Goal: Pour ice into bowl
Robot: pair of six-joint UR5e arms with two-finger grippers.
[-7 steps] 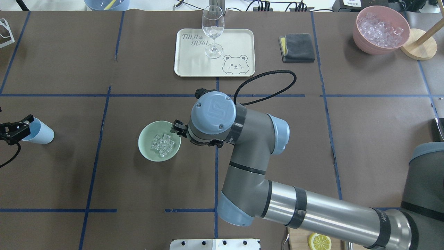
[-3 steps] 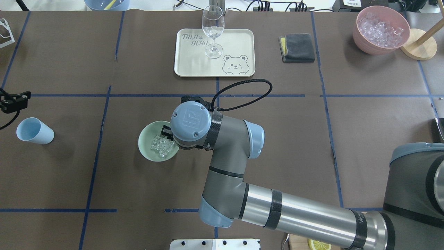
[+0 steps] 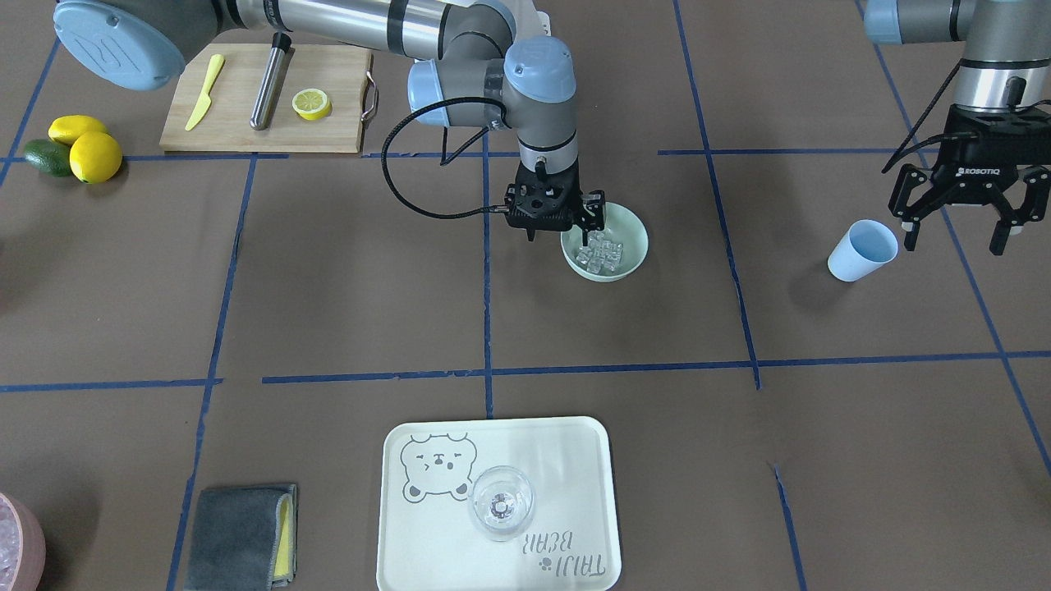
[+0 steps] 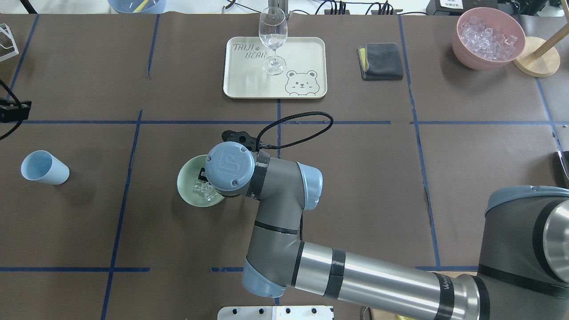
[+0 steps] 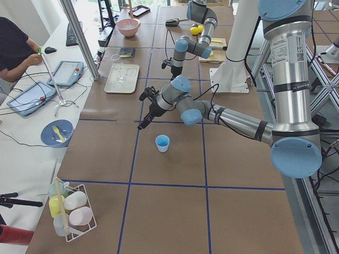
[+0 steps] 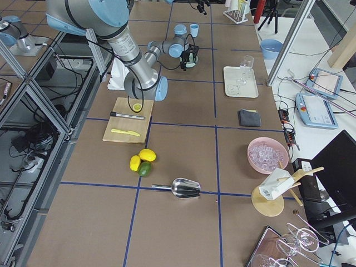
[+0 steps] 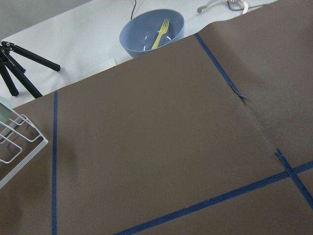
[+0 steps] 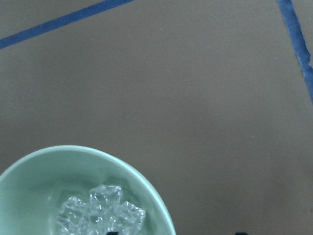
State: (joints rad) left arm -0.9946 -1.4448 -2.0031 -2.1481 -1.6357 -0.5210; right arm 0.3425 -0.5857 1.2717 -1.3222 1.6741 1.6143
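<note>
The pale mint-green bowl (image 3: 632, 238) stands on the brown table near the middle, with a small heap of clear ice (image 3: 599, 251) inside. It also shows in the overhead view (image 4: 186, 186) with the ice (image 4: 202, 190), partly under my right wrist. My right gripper (image 3: 593, 218) is at the bowl's rim, and its jaws stand apart. The right wrist view shows the bowl's rim (image 8: 146, 182) and the ice (image 8: 100, 210) close below. My left gripper (image 3: 955, 232) is open and empty, raised just beside the light blue cup (image 3: 860, 250).
A cream tray (image 4: 306, 49) with a wine glass (image 4: 273, 40) stands at the back. A grey cloth (image 4: 381, 61) and a pink bowl of ice (image 4: 487, 38) are at the back right. A cutting board (image 3: 238, 123) lies near my base. A blue bowl with a fork (image 7: 151, 32) is off the mat.
My left gripper has drawn back from the light blue cup, which stays standing on the table. My right arm has moved left, bringing its gripper over the bowl's rim.
</note>
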